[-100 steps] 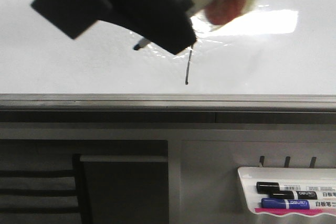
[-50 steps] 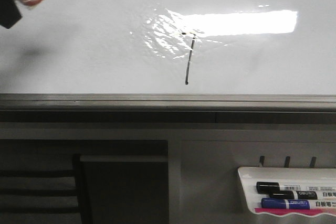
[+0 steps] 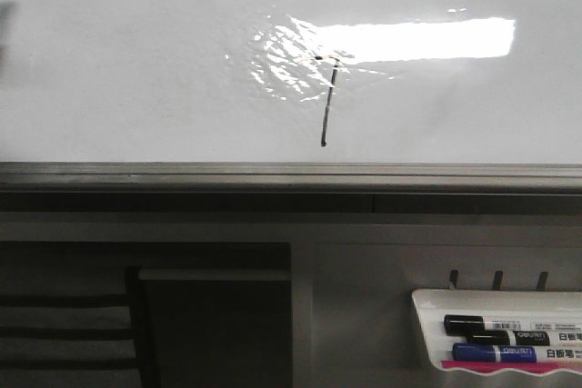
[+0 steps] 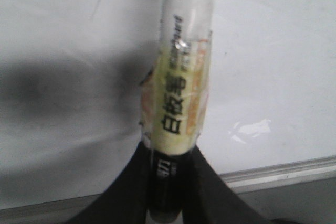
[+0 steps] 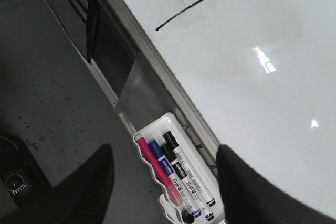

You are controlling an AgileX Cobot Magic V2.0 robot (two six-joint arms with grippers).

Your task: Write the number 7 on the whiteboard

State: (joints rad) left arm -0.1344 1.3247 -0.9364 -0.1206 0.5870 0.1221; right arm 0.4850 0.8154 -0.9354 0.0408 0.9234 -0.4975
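Note:
A thin black number 7 (image 3: 327,102) is drawn on the glossy whiteboard (image 3: 136,61), just under the bright light reflection; it also shows in the right wrist view (image 5: 185,4). My left gripper (image 4: 168,182) is shut on a taped white marker (image 4: 178,93), held over the whiteboard (image 4: 63,35) near its grey rail (image 4: 283,174). The marker tip is out of view. My right gripper (image 5: 163,182) is open and empty, above the marker tray. Neither gripper shows in the front view.
A white plastic tray (image 3: 427,333) with black, blue and pink markers (image 5: 173,174) hangs below the board's grey rail (image 3: 291,174) at the right. A dark panel (image 3: 214,329) sits under the rail at the left. Grey speckled floor (image 5: 47,77) lies below.
My left gripper with the marker has moved off the 7 to the left and out of the front view. The finished 7 is uncovered. The board and tray have not moved.

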